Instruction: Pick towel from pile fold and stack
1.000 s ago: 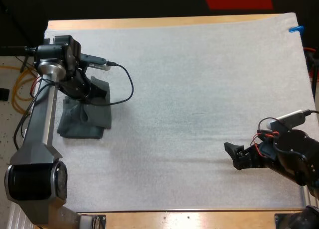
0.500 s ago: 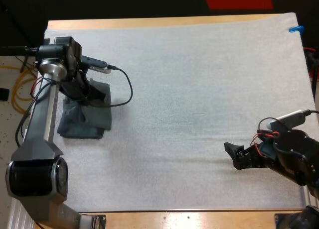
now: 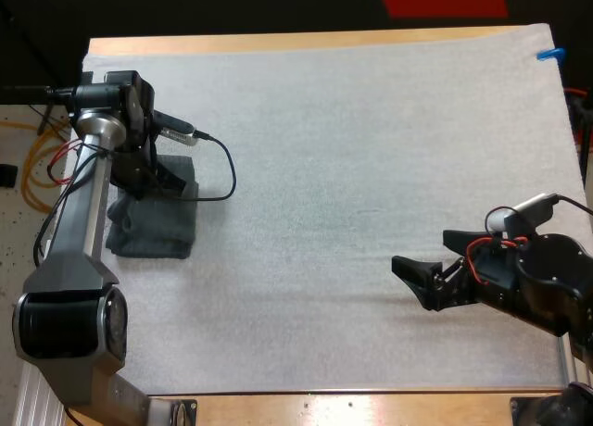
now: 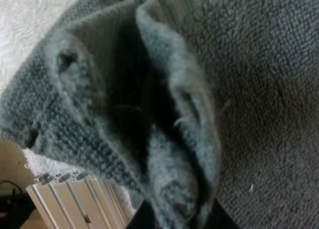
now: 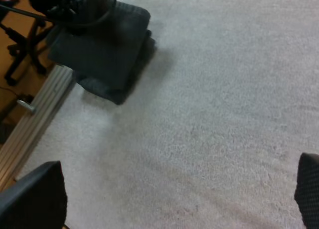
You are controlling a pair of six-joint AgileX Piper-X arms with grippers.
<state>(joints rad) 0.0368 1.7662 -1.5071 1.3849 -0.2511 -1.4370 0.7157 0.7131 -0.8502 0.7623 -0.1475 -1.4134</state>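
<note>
A folded stack of dark grey-green towels [image 3: 153, 224] lies at the mat's left edge. My left gripper [image 3: 153, 178] is down on the stack's far end. Close up, its black fingertips pinch a raised fold of the towel [image 4: 164, 104] from both sides, so my left gripper [image 4: 177, 220] is shut on it. My right gripper [image 3: 422, 256] hovers over bare mat at the near right, far from the stack. Its fingers [image 5: 35, 194] stand wide apart with nothing between them. From there the stack [image 5: 107, 50] lies ahead, with the left arm over its far side.
The white mat [image 3: 352, 139] covers most of the table. An aluminium rail [image 5: 35, 119] runs along the mat's left edge just beside the stack. A black cable [image 3: 222, 171] loops from the left wrist over the mat.
My left gripper has shifted a little left and lower onto the stack, and the towel's loose right edge has drawn in. My right gripper has moved left, its fingers still spread.
</note>
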